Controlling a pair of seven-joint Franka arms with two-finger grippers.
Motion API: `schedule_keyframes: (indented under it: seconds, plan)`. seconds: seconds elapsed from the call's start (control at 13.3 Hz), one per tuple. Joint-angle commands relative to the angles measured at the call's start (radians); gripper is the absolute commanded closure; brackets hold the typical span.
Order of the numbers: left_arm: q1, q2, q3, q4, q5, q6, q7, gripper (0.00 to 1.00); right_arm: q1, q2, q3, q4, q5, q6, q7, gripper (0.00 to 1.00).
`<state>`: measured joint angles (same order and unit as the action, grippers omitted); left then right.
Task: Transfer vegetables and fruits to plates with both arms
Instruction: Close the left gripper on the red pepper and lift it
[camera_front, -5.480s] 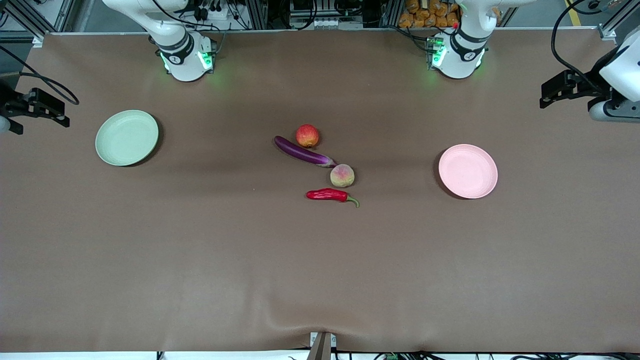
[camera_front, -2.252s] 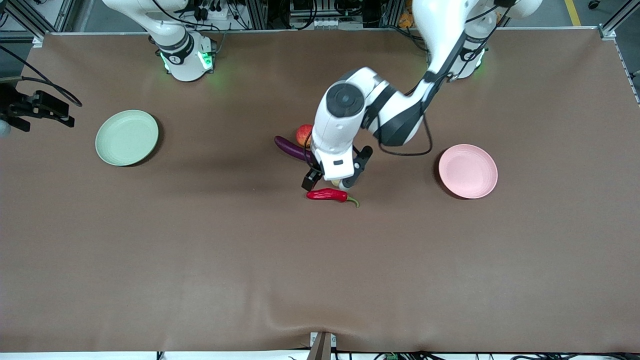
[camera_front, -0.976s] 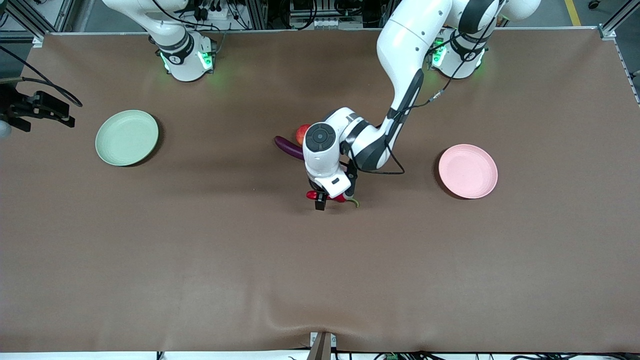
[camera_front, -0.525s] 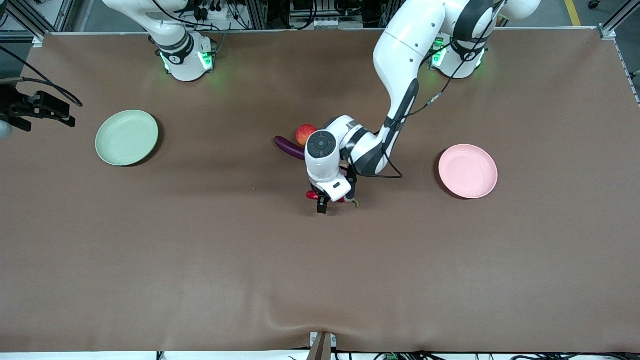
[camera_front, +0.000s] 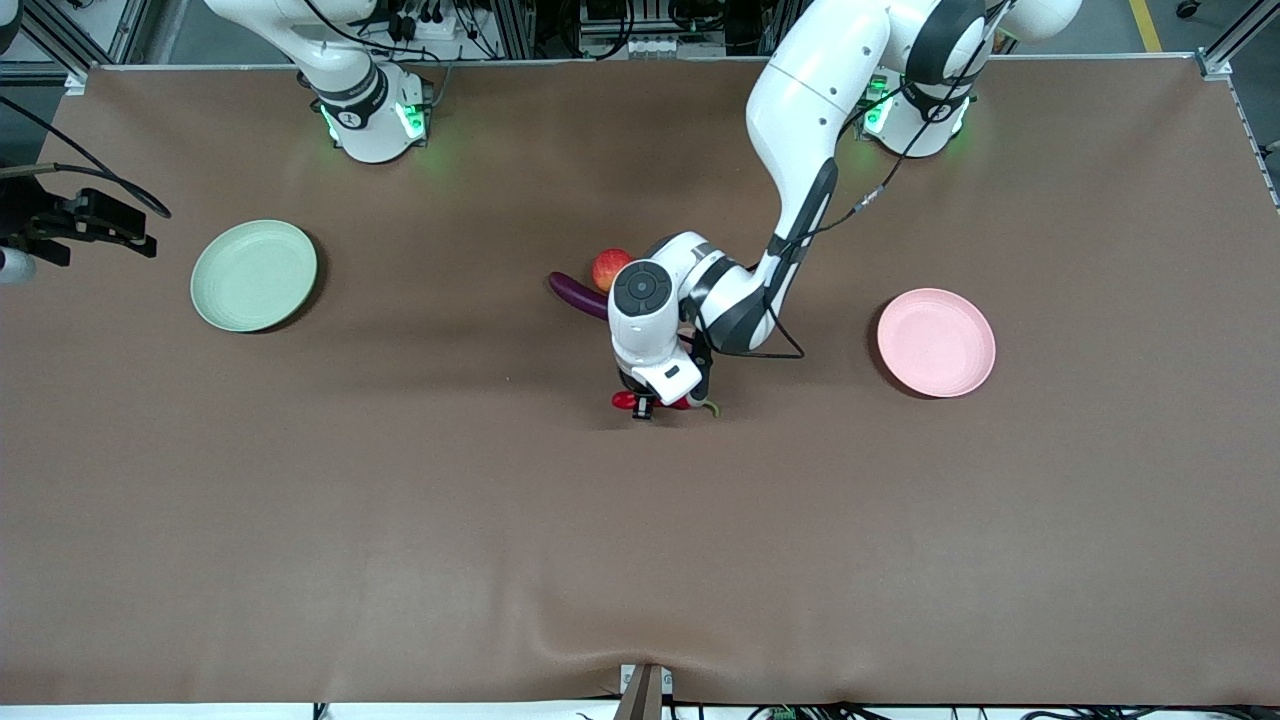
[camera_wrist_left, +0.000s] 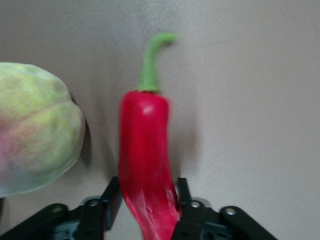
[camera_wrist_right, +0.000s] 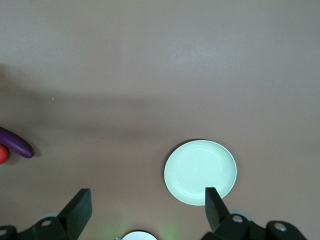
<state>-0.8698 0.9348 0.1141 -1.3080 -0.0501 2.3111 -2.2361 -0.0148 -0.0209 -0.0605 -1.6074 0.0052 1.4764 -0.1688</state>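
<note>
Jaws apparently pinch glossy red chili pepper (curved green stem).

A high camera faces my two bases from across the table, taking in its whole top; my left wrist camera looks down from close over the chili and peach, sharing the chili with that view; my right wrist camera looks down from high, sharing the green plate and eggplant.
</note>
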Motion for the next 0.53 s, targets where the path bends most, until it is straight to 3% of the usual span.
schedule_keyframes:
  seconds: [0.0,0.23,0.45]
  plan:
    - [-0.006,-0.013,0.012,0.003,0.013,-0.021,-0.027,1.00,-0.011,-0.002,0.005,0.007,0.015,-0.008,0.002,0.00]
    - [0.006,-0.094,0.025,0.003,0.015,-0.088,-0.024,1.00,-0.011,-0.001,0.005,0.007,0.015,-0.008,0.002,0.00]
    - [0.015,-0.209,0.102,0.003,0.004,-0.130,-0.024,1.00,-0.011,0.003,0.004,0.009,0.013,-0.010,-0.001,0.00]
